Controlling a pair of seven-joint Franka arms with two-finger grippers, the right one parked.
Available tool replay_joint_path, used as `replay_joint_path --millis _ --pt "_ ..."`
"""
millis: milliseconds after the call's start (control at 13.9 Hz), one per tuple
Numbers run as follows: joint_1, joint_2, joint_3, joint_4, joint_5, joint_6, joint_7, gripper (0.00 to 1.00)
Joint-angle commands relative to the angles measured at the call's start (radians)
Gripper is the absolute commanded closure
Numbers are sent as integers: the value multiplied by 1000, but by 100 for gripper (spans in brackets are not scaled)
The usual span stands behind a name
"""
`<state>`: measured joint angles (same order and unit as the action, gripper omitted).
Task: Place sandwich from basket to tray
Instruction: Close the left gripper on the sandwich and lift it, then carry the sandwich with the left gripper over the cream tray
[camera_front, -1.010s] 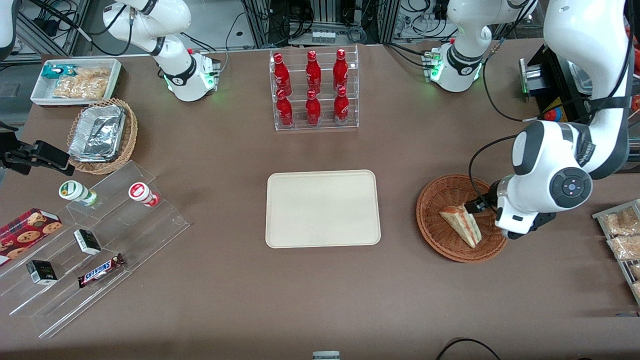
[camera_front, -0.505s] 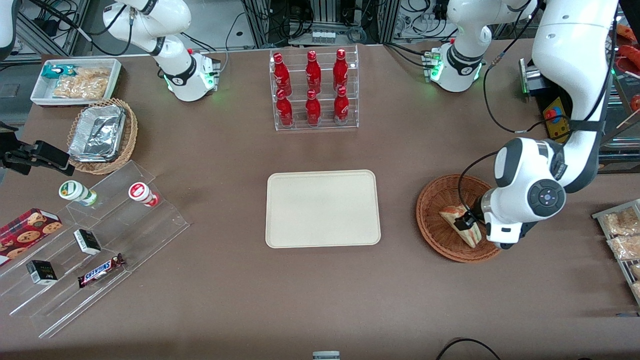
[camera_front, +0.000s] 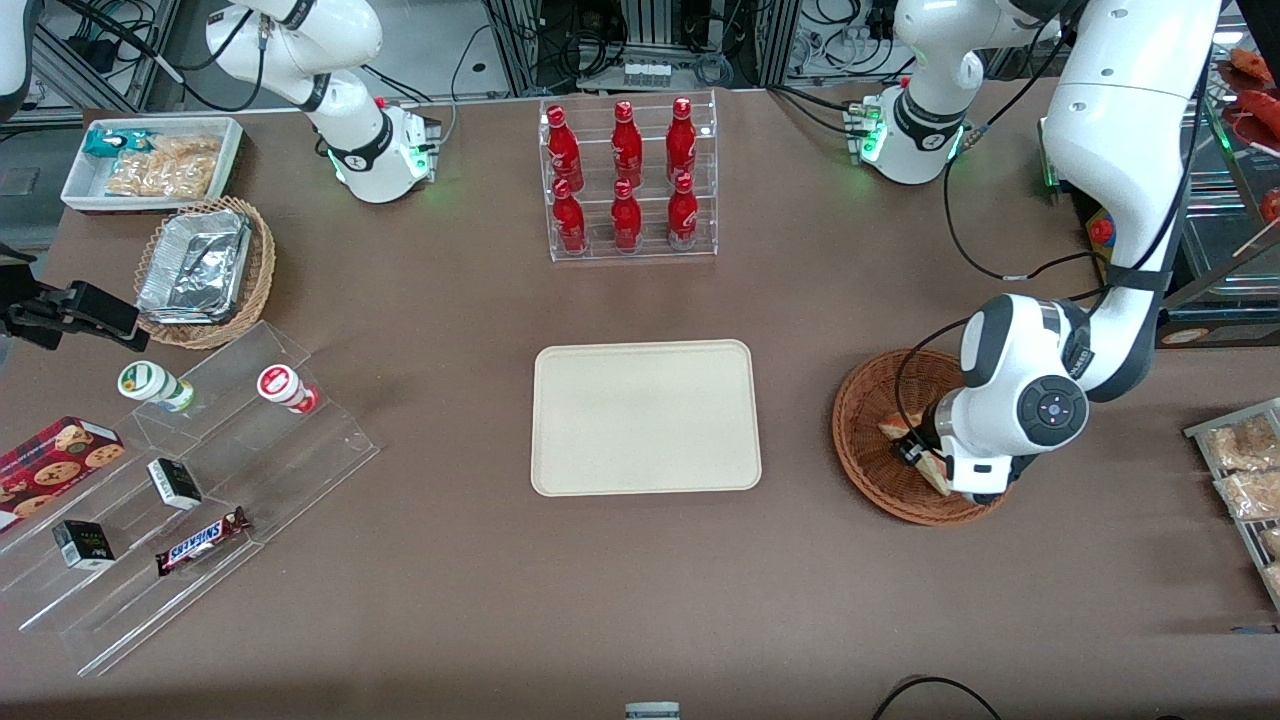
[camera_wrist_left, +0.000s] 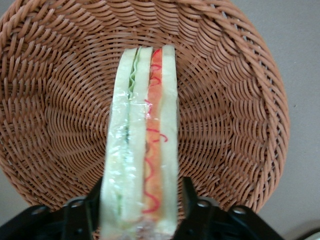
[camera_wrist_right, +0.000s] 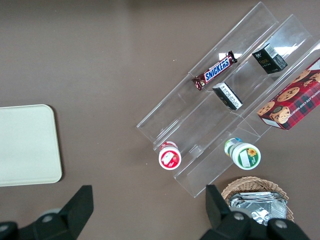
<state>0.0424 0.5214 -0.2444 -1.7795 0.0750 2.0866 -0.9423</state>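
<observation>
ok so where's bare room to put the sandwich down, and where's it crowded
The cream tray is bare all over, with open tabletop between it and the wicker basket. It is crowded in the basket, where the tool straddles the sandwich, and toward the parked arm's end, around the acrylic steps and foil tray basket.

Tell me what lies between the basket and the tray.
Only bare brown table separates basket from tray, per the front view. The tool straddles the sandwich.

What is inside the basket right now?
Only the sandwich lies in the basket, standing on edge, with the gripper open and a finger at each side. The weave under the sandwich is covered, and nothing else shows inside.
</observation>
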Motion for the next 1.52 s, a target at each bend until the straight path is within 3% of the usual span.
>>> replay_joint_path --millis 0,289,649,938,1443 --pt "-4 -14 1 6 29 -2 -7 86" --pt "-31 -43 -6 72 58 -78 10 88" --pt "-247 -54 -6 181 51 -158 10 87" --pt "-462 89 -4 342 52 -151 -108 87" --pt "-616 259 -4 479 46 -56 -90 85"
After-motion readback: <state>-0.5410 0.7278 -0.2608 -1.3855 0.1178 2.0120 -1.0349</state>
